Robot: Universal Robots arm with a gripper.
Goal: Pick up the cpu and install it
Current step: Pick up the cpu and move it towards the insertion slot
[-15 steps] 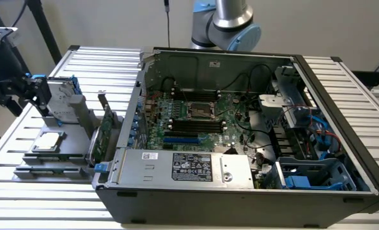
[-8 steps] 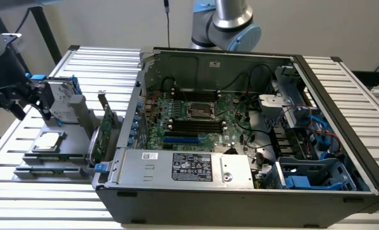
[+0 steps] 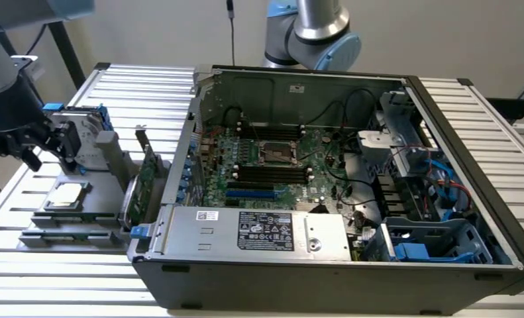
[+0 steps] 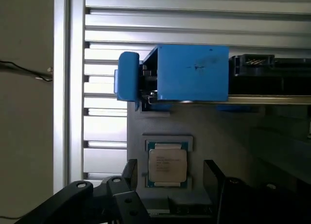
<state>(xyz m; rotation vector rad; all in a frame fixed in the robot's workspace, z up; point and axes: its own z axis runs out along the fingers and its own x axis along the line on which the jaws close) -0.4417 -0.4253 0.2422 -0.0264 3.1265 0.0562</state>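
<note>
We see the cpu (image 3: pixel 65 194) lying flat, silver face up, in a shallow seat of a grey holder (image 3: pixel 103 199) that sits on the slatted counter (image 3: pixel 67 265) at the exterior view's left, outside the open computer case (image 3: pixel 473 165). The jaws hang just above the holder, over the cpu and a little toward the far side of it, and they are not touching it as far as we can tell. In the wrist view the two dark jaws stand well apart with nothing between them, and the cpu (image 4: pixel 167 164) shows in the gap, its thin green rim visible around the metal top. Just behind the cpu on the same holder stands a hard drive (image 3: pixel 83 129) with blue clips (image 4: pixel 192 73), close beside the jaws. An expansion card (image 3: pixel 143 175) stands upright on edge between the holder and the case wall. Inside the case we see the green motherboard (image 3: pixel 314 142), and near its middle the dark square socket (image 3: pixel 277 154) with metal edges, flanked by rows of black memory slots. A silver power supply (image 3: pixel 253 228) with a printed label lies along the near side of the case. The cpu is well apart from the socket, with the case wall between them. The arm (image 3: pixel 319 30) rises behind the case at the far edge of the counter.
</note>
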